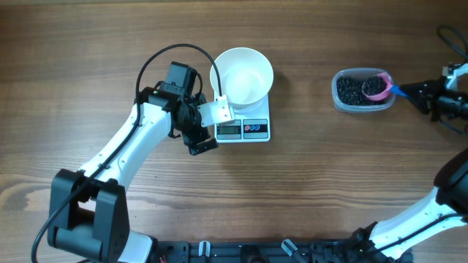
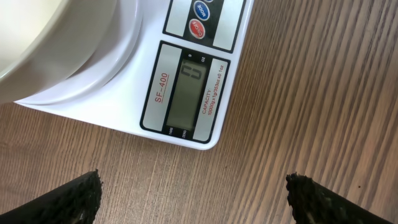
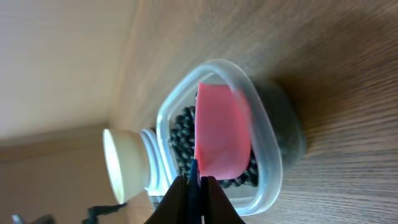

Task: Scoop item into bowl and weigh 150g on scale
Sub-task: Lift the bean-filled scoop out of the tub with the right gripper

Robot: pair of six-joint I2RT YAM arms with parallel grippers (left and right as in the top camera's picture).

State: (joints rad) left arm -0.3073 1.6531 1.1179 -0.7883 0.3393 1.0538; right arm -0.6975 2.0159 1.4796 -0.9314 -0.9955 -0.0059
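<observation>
While the right gripper (image 3: 196, 183) clamps the thin handle of a pink plastic scoop (image 3: 221, 134) lying on the black pellets (image 3: 182, 134) in the clear tub (image 3: 266, 134) near the table's (image 1: 307, 190) right edge, the left gripper (image 2: 196, 199) hangs wide open, pointing down beside the flat white scale (image 1: 243, 130) carrying the round bowl (image 1: 241, 74).

The scale (image 2: 118, 93) carries red "SF-400" at nine o'clock of its display (image 2: 186, 93); "CAPACITY" with tiny figures at three o'clock; the display reads 0; the buttons' (image 2: 197, 27) lettering is blurred.
</observation>
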